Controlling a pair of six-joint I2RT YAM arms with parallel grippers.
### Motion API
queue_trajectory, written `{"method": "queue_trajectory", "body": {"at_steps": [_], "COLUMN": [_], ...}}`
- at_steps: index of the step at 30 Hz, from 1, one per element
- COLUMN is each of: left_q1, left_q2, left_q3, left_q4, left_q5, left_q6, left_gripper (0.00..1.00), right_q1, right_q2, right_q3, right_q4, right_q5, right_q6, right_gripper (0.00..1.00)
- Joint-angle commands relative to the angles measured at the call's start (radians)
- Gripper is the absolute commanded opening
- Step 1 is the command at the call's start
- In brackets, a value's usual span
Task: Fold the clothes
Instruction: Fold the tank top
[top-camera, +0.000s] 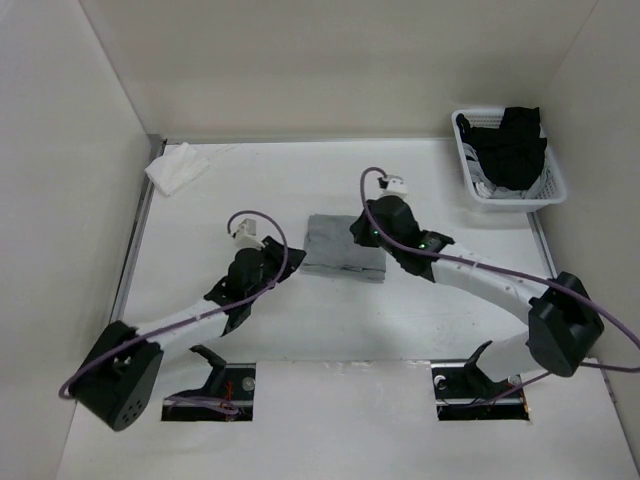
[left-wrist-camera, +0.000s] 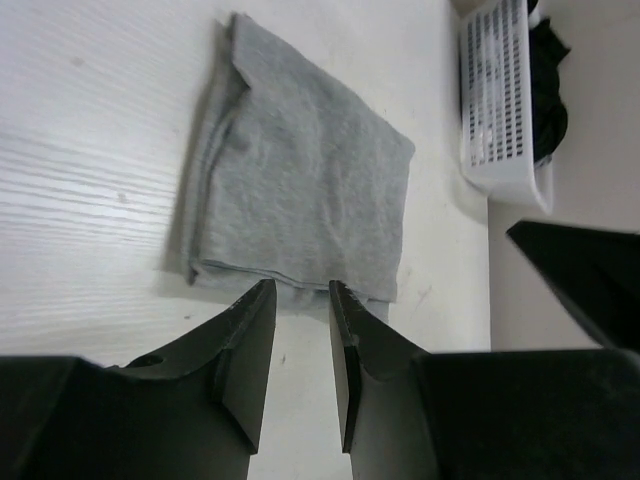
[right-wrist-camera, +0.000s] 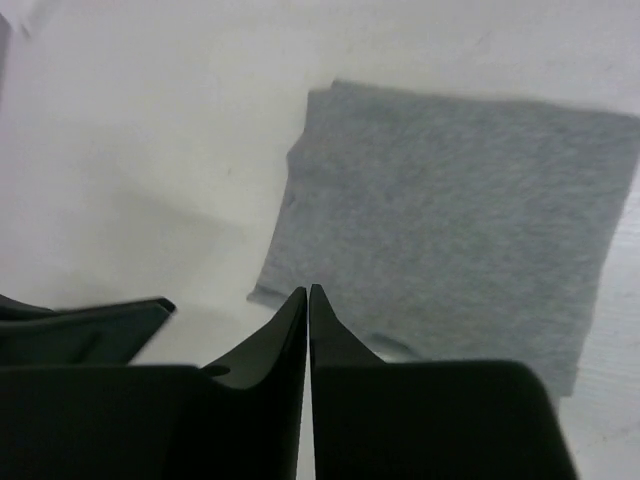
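Observation:
The clothes (top-camera: 338, 253), a light-grey knit shirt, lie folded into a small flat rectangle in the middle of the table. In the left wrist view the shirt (left-wrist-camera: 300, 170) fills the centre, and my left gripper (left-wrist-camera: 302, 290) stands open at its near edge with nothing between the fingers. My right gripper (right-wrist-camera: 307, 292) is shut and empty. Its tips hang over the back part of the shirt (right-wrist-camera: 450, 210). From above, the right wrist (top-camera: 385, 225) covers the shirt's right end.
A white slotted basket (top-camera: 545, 192) with black garments (top-camera: 510, 145) stands at the back right, also seen as the basket (left-wrist-camera: 500, 120) in the left wrist view. A small white cloth (top-camera: 175, 167) lies at the back left by the wall. White walls close three sides.

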Motion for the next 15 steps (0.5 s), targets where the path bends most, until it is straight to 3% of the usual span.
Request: {"method": "queue_trajectory", "body": {"at_steps": [1, 9, 15], "left_q1": [-0.070, -0.095, -0.027], "left_q2": [0.137, 0.489, 0.604], "left_q3": [0.109, 0.189, 0.151], "left_q4": [0.177, 0.302, 0.332], "left_q5": [-0.014, -0.009, 0.043], "left_q6": [0.031, 0.033, -0.015], "left_gripper": [0.26, 0.24, 0.22], "right_q1": [-0.088, -0.203, -0.219], "right_q2": [-0.031, 0.055, 0.080], "right_q3": [-0.153, -0.415, -0.515], "right_q4": [0.249, 0.591, 0.651], "right_q5": [-0.155, -0.344, -0.336], "right_q6": [0.048, 0.184, 0.246], "right_gripper": [0.04, 0.03, 0.03]}}
